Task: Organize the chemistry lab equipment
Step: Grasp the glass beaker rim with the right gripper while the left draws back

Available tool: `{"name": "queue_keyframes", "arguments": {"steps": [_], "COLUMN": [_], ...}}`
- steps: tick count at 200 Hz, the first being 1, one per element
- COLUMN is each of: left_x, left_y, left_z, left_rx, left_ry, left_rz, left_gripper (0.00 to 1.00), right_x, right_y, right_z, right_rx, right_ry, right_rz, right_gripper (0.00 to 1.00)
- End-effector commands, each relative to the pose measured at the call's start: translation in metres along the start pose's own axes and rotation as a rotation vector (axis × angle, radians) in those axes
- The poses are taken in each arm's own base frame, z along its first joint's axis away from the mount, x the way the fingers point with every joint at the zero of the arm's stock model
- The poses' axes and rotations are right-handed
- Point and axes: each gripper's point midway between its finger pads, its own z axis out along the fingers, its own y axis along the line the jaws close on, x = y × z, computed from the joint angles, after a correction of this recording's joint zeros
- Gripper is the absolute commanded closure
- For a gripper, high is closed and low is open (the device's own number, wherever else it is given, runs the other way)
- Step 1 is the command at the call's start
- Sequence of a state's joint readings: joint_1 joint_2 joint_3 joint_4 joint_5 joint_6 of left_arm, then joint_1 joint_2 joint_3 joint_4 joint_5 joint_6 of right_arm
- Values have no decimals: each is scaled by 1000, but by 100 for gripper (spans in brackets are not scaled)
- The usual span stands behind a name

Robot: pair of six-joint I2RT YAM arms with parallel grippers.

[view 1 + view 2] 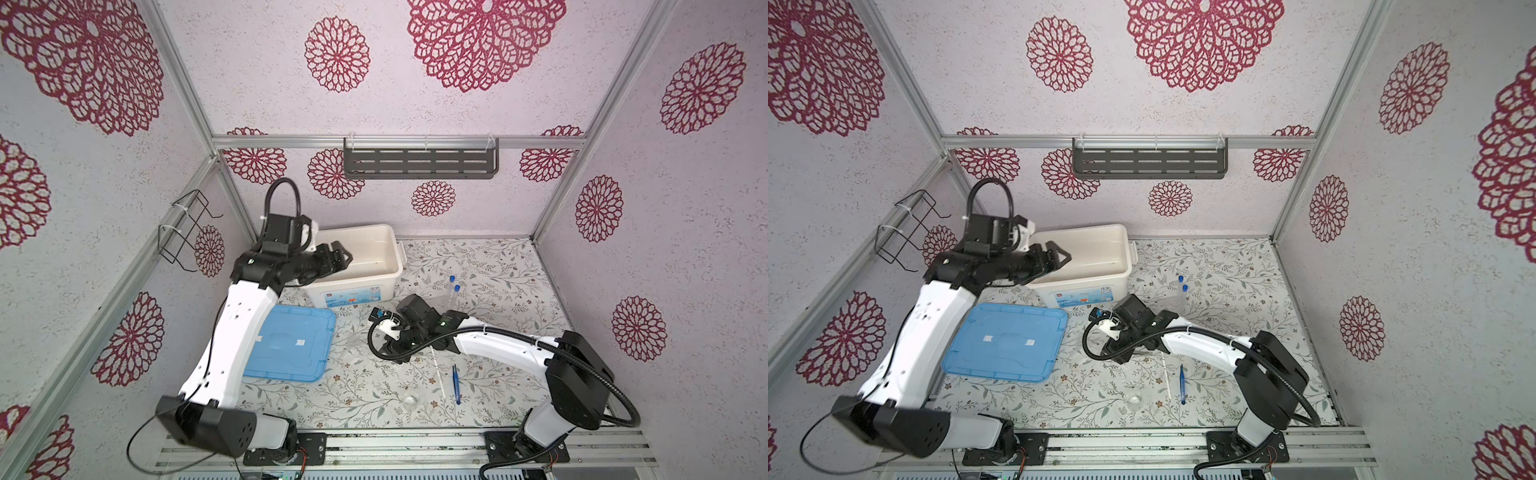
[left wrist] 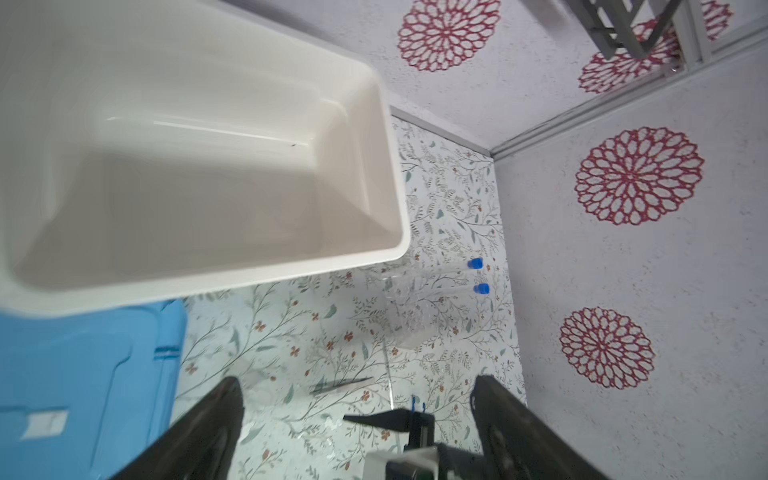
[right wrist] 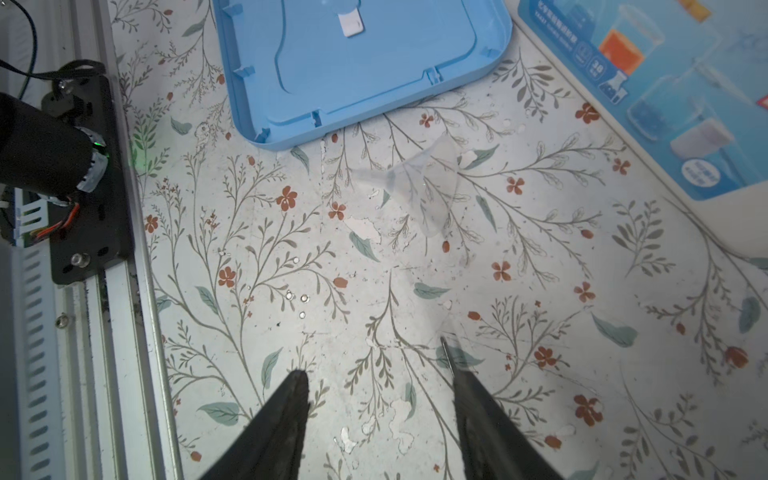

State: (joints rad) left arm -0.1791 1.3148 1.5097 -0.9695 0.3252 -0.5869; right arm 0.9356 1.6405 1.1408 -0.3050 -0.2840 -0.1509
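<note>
my left pincer (image 1: 341,258) gaped wide and empty above the white box (image 1: 358,280). my right pincer (image 3: 376,374) hung low over the bench (image 1: 498,270), jaws parted, the grey tweezers (image 3: 445,349) just beside one finger. two blue-capped tubes (image 1: 451,297) lay near the box.

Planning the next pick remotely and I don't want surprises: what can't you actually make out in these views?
White box floor: left gripper covers part in both top views; the left wrist view is blurred there.
Grey tweezers: right arm hides them in both top views; the right wrist view shows only a tip beside the right gripper, contact unclear.
Clear funnel: too faint in top views.
Small clear glassware: too small to identify.
</note>
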Motion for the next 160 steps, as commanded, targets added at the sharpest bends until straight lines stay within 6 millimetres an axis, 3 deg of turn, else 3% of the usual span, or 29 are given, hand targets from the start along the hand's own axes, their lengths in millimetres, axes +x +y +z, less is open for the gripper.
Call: {"name": "queue_keyframes", "arguments": {"steps": [1, 31, 50, 68, 124, 160], "left_x": [35, 63, 79, 82, 85, 84], "left_y": [38, 62, 57, 58, 66, 69], "left_z": [-2, -19, -22, -28, -27, -21], "left_rx": [-85, -134, -76, -76, -109, -103], "left_ry": [68, 100, 131, 96, 82, 64], "left_rz": [-35, -28, 12, 32, 23, -3], "left_gripper": [8, 8, 8, 9, 10, 10], "right_x": [3, 24, 47, 69, 108, 113], "right_y": [5, 32, 48, 57, 60, 58], "right_z": [-12, -28, -42, -53, -67, -52], "right_rx": [-6, -48, -63, -64, 10, 27], "right_ry": [65, 165, 239, 301, 393, 349], "right_rz": [-31, -29, -42, -39, 100, 125], "right_gripper": [40, 40, 40, 41, 43, 46]}}
